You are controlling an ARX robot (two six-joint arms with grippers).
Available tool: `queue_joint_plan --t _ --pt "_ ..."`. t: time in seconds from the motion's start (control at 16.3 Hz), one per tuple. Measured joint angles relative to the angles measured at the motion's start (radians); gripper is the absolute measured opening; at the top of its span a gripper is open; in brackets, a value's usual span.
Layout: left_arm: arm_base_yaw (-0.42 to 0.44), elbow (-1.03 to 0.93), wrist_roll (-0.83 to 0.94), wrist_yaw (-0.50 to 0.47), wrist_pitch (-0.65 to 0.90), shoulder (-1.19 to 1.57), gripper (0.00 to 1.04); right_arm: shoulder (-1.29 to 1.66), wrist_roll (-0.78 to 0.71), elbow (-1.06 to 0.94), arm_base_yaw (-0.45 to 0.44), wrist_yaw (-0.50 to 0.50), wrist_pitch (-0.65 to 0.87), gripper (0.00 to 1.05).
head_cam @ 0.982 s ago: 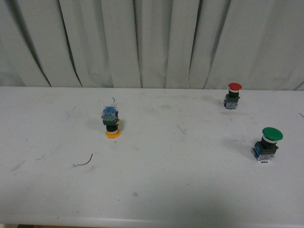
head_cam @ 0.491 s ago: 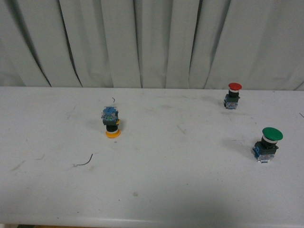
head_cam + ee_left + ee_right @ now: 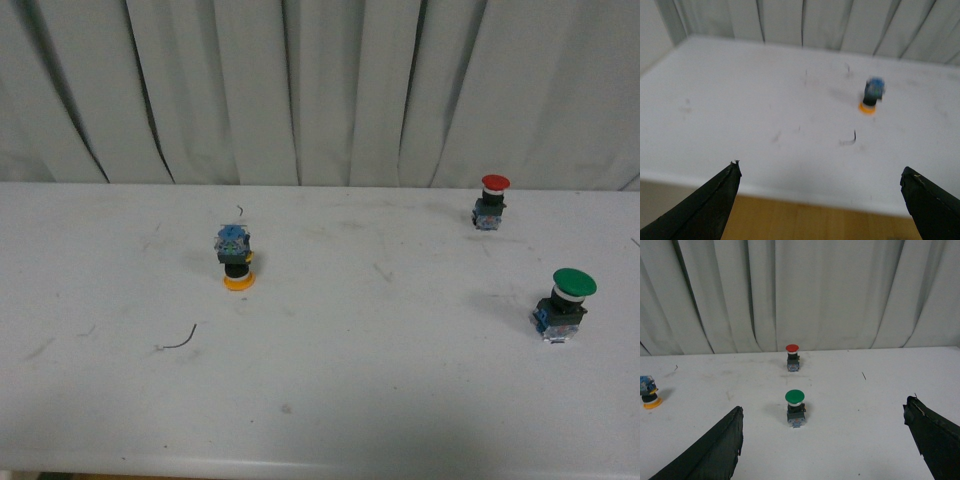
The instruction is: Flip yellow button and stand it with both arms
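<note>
The yellow button (image 3: 236,260) stands upside down on the white table (image 3: 330,400), left of centre: its yellow-orange cap is on the surface and its blue contact block points up. It also shows in the left wrist view (image 3: 871,96) and at the edge of the right wrist view (image 3: 649,394). Neither arm shows in the front view. My left gripper (image 3: 821,174) is open and empty, back over the table's front edge, far from the button. My right gripper (image 3: 825,416) is open and empty, back from the green-capped button.
A red-capped button (image 3: 491,201) stands upright at the back right and a larger green-capped button (image 3: 565,302) stands upright at the right. A thin dark wire scrap (image 3: 178,340) lies in front of the yellow button. Grey curtains (image 3: 320,90) hang behind the table.
</note>
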Motion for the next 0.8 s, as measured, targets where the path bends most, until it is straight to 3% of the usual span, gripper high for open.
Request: queue_joint_plan --t 0.06,0.18,0.43,0.55,0.8 --pt "0.01 0.04 -0.04 -0.005 -0.042 0.068 0.98 0.0 0.0 0.0 0.0 -0.001 0.001 0.98" --pt "0.083 0.064 -0.056 0.031 0.066 0.142 0.98 0.0 0.0 0.0 0.0 0.0 0.0 0.98" --pt "0.1 0.168 -0.062 0.101 0.465 0.594 0.98 0.0 0.0 0.0 0.0 0.0 0.0 0.98" --pt "0.093 0.37 -0.059 0.145 0.63 0.924 0.98 0.0 0.0 0.0 0.0 0.0 0.0 0.98" --pt "-0.053 0.757 -0.043 0.129 0.518 1.484 0.98 0.0 0.0 0.0 0.0 0.0 0.0 0.98"
